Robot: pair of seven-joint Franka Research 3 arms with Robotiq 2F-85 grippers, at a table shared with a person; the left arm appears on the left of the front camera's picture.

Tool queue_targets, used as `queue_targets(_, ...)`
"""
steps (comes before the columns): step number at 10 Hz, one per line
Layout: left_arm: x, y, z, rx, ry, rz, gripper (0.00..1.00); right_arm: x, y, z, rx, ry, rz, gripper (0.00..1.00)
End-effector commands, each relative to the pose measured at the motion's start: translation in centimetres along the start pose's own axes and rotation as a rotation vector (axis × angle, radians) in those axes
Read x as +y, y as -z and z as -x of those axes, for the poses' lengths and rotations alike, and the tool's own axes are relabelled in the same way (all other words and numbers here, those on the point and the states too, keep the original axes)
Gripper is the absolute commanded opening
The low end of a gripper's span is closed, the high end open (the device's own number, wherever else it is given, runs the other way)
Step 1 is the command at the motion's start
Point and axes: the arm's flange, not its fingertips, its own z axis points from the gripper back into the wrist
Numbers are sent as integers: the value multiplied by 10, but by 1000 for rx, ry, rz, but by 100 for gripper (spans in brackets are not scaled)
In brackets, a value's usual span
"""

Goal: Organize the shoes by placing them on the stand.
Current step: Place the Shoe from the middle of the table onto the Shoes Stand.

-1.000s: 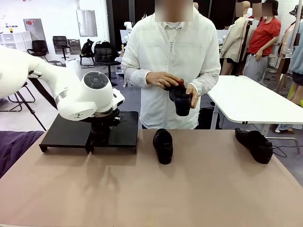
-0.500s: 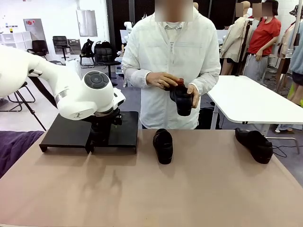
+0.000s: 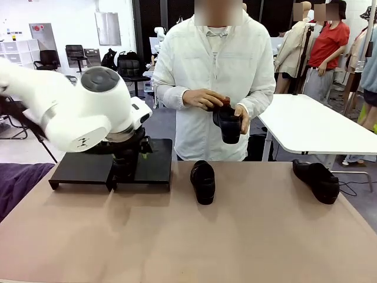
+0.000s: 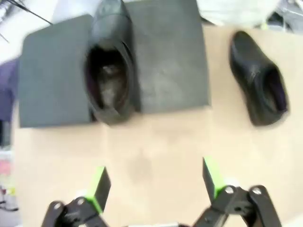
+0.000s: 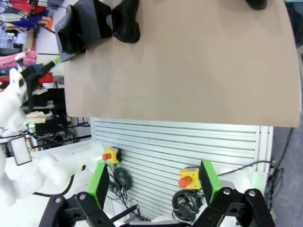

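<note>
The black stand (image 3: 79,166) sits at the table's far left. My left gripper (image 3: 127,160) hovers just above it, open. From the left wrist, my gripper (image 4: 155,178) stands wide apart over one shoe (image 4: 110,71) resting on the stand (image 4: 170,61). A second shoe (image 3: 203,181) lies on the table right of the stand, also seen as a shoe (image 4: 259,78) from the wrist. A third shoe (image 3: 317,180) lies at the far right. The person holds another shoe (image 3: 228,124) in both hands. My right gripper (image 5: 154,182) is open, well back from the table.
A purple cloth (image 3: 17,183) lies at the table's left edge. A white table (image 3: 312,127) stands behind on the right. Below the brown table's near edge is a slatted panel (image 5: 189,142) with red stop buttons.
My left gripper has opened and let go of the shoe on the stand, and the arm has lifted a little. The person's hands and the other shoes stay put.
</note>
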Motion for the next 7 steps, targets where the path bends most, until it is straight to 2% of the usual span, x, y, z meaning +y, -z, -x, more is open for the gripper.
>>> queue_targets(1, 44, -57, 10, 381, 217, 302, 100, -2, -5, 0, 6, -24, 3, 100)
queue_targets(2, 65, -61, 9, 501, 255, 368, 100, -2, -5, 0, 6, -24, 3, 100)
queue_targets(3, 90, -62, 10, 581, 314, 515, 100, -2, -5, 0, 6, -24, 3, 100)
queue_targets(4, 122, -58, 11, 599, 238, 633, 100, -2, -5, 0, 6, -24, 3, 100)
queue_targets(5, 157, -60, 20, 579, 197, 758, 100, -2, -5, 0, 6, -24, 3, 100)
queue_targets(7, 237, -96, 63, 417, -59, 801, 100, -2, -5, 0, 6, -24, 3, 100)
